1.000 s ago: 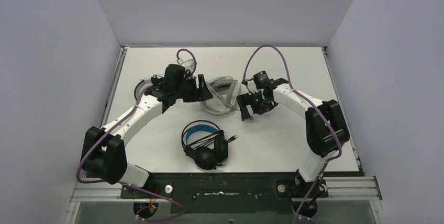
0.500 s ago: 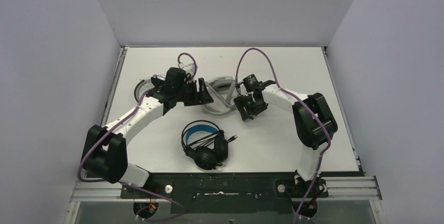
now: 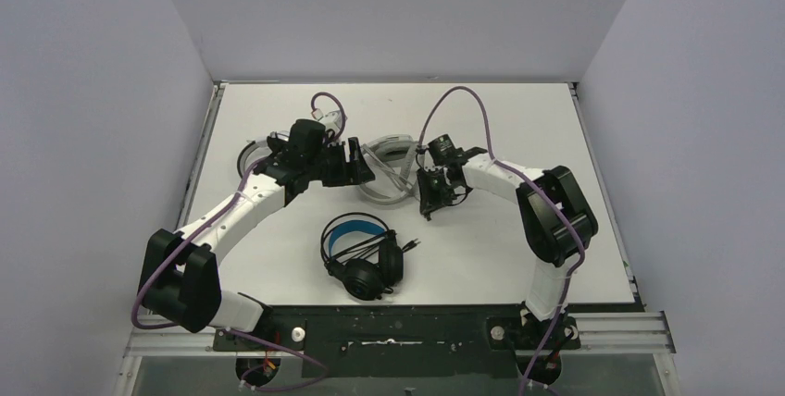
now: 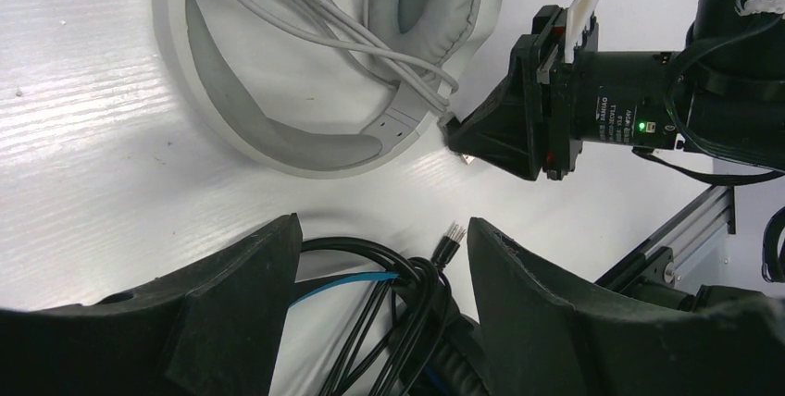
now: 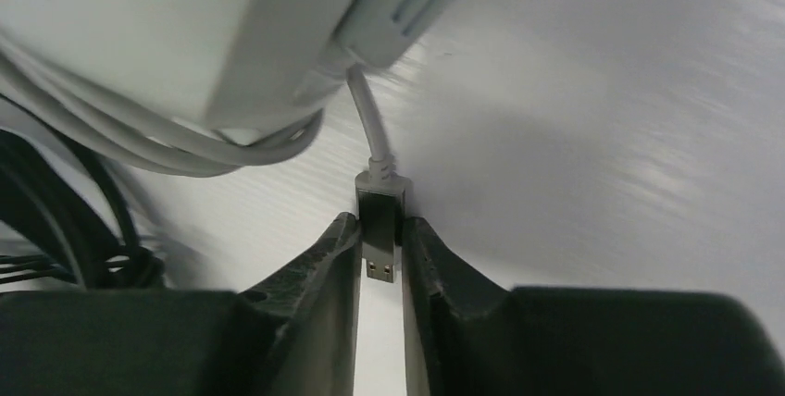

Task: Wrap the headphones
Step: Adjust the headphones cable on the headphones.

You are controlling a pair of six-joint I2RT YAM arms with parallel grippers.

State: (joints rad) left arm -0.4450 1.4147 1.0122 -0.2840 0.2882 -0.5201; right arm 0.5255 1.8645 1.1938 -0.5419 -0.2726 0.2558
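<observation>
One USB plug (image 5: 380, 211) nipped in the right gripper (image 5: 380, 241); a cable (image 5: 369, 123) tug could slip it. Left gripper (image 4: 381, 231) spread, empty.

Second white headset (image 3: 250, 154), left of middle white headset (image 3: 389, 172): mostly buried under left arm (image 3: 278, 183), we only catch sliver. Left wrist view chops middle white headset at upper edge; black headset (image 4: 407, 322) below it half hidden behind left gripper (image 4: 381, 229) fingers (image 4: 231, 308). Right wrist view: same headset pure blur, dark cables (image 5: 65, 202) below it cut by left edge. USB plug (image 5: 380, 262) pinched in right gripper (image 5: 380, 225): too tiny from top view.
</observation>
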